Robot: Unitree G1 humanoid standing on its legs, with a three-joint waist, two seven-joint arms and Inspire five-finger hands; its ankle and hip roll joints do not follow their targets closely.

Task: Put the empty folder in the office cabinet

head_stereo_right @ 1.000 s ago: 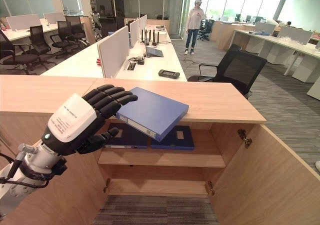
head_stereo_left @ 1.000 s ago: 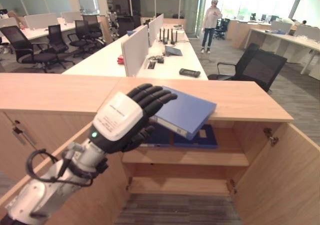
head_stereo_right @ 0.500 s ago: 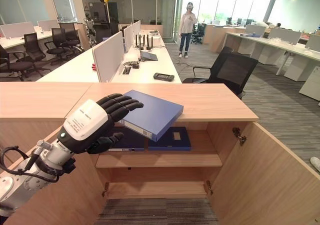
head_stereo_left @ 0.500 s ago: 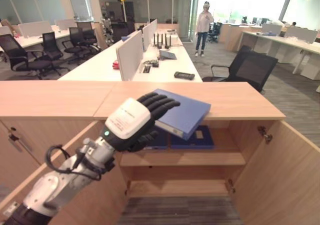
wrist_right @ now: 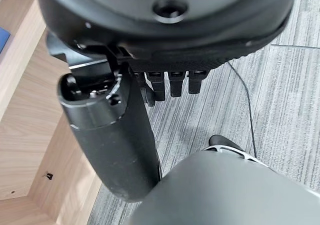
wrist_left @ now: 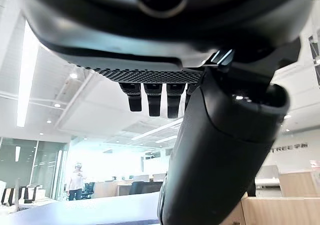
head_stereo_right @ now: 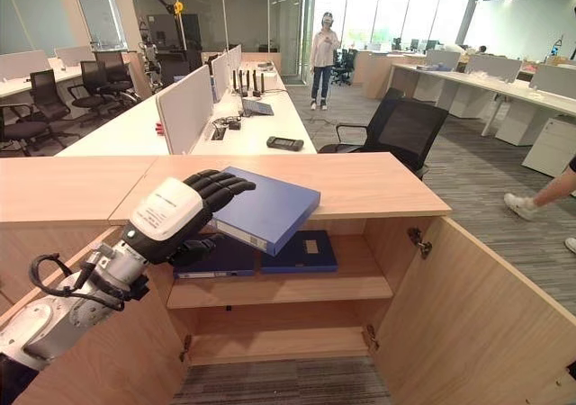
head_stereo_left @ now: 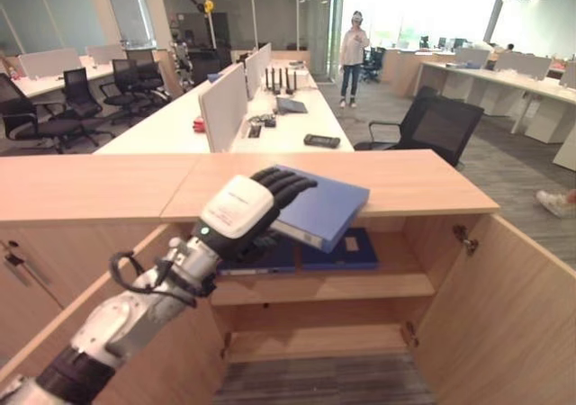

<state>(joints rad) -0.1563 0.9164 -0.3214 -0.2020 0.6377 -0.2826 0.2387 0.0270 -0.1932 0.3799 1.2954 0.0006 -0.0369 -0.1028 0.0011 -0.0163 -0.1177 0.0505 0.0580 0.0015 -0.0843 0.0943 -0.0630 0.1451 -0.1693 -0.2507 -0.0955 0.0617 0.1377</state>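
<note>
A blue folder (head_stereo_left: 324, 209) lies tilted on the front edge of the wooden office cabinet's top (head_stereo_left: 423, 184), overhanging the open compartment. My left hand (head_stereo_left: 236, 209) is open at its left corner, fingers nearly straight over the cover and thumb underneath. The left wrist view looks along those fingers (wrist_left: 150, 97) past the thumb, with the pale cover below them. My right hand (wrist_right: 170, 82) hangs over grey carpet with its fingers straight and nothing in it.
Two dark blue folders (head_stereo_right: 306, 252) lie flat on the cabinet's upper shelf (head_stereo_left: 378, 283). The right door (head_stereo_right: 468, 315) stands wide open; the left door is open behind my arm. A black office chair (head_stereo_left: 441, 121) stands behind the cabinet. A person (head_stereo_left: 353, 45) stands far off; a shoe (head_stereo_right: 522, 205) shows at right.
The camera has drawn back and shifted. My left hand stays open by the folder at the cabinet's edge. A person's leg and shoe have come in at the right.
</note>
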